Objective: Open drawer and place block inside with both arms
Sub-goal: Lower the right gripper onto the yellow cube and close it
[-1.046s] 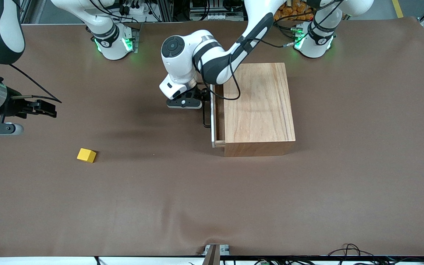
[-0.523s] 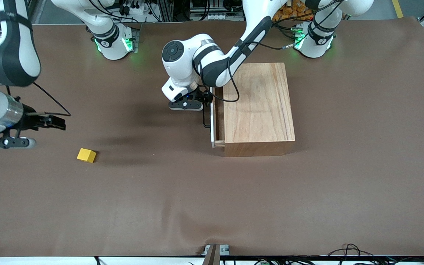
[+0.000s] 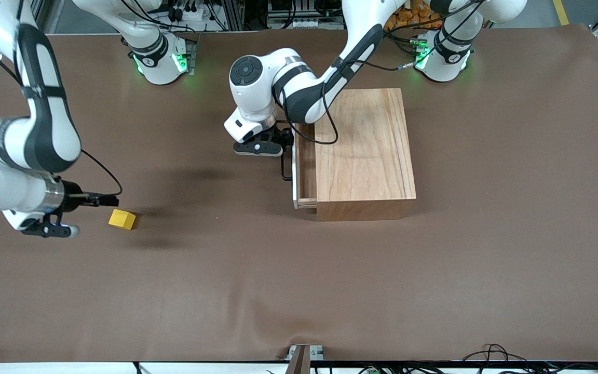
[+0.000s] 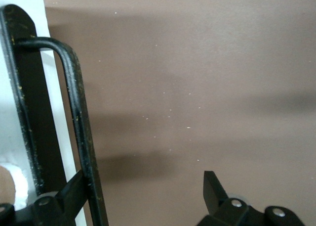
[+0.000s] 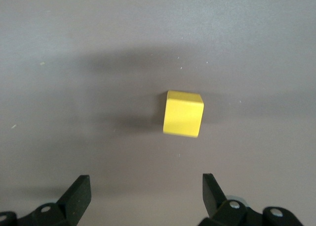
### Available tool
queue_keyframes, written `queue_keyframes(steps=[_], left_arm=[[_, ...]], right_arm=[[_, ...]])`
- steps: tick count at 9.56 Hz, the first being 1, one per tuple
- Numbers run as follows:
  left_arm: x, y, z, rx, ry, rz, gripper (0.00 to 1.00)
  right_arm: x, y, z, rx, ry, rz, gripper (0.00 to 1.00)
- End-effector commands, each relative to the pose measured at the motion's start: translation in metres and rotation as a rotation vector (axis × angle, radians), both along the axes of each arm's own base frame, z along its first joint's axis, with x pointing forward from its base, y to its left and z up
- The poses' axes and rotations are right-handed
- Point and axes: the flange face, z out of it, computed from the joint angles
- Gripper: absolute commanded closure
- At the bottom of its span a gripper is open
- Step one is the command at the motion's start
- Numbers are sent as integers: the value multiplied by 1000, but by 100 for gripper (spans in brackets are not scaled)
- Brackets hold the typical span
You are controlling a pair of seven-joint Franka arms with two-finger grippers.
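Left end effector [image 3: 284, 139] sits at the drawer [image 3: 304, 171] front w/ fingers wide apart, one finger [image 4: 74, 191] against the black bar handle [image 4: 79, 122], not clamped on it. Drawer is pulled partway out of the wooden box [image 3: 364, 153], which stands near the counter [image 3: 299, 291] mid-length, toward the edge where the arm bases are.

Right end effector [image 3: 109, 200] is coming down toward the block [image 3: 122, 219], still well above the counter, fingers wide, nothing held. Right wrist view shows the block [image 5: 183, 113] lying ahead of the two fingertips [image 5: 213, 186], not between them. Block rests on the bare counter toward the right arm's end, well apart from the box.
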Motion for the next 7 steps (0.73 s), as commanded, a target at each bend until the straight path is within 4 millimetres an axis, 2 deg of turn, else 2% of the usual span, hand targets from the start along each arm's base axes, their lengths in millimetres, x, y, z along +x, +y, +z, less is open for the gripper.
queue_keyframes(steps=[1, 4, 5, 7], left_arm=[[-14, -24, -9, -98, -15, -17, 0], [-32, -43, 1, -175, -36, -49, 0], [-33, -46, 4, -200, -48, -50, 0], [-38, -54, 11, -254, -60, -58, 0]], right_arm=[[7, -17, -49, 6, 14, -49, 0], [7, -38, -83, -2, 17, -84, 0], [4, -41, -100, 0, 44, -90, 0], [3, -47, -118, 2, 49, -104, 0]])
